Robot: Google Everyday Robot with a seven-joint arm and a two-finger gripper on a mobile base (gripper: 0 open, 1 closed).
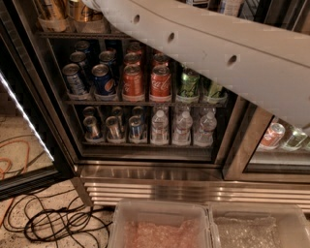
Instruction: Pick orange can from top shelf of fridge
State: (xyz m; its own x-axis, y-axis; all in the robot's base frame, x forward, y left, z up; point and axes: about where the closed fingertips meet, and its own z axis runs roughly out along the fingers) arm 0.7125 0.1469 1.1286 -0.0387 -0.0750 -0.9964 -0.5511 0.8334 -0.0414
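Observation:
The fridge (155,177) stands open in front of me, with a black inner frame and a ribbed steel base. At the upper left is the top shelf (72,35), a thin rail with clear cup trays. Two golden-orange cans (51,7) (80,9) stand in the trays; only their lower parts show, so I cannot tell which is the orange can. My white arm (203,48) crosses the view from the right and leaves the top edge just right of these cans. The gripper is out of view above the frame.
The rack below holds short cans: Pepsi (104,80), orange-red soda (131,81), Coca-Cola (160,81), green cans (189,83). Small cans and water bottles (183,127) stand lower. The open door's light strip (24,116) is at left. Cables (53,223) lie on the floor. Plastic bins (160,227) sit below.

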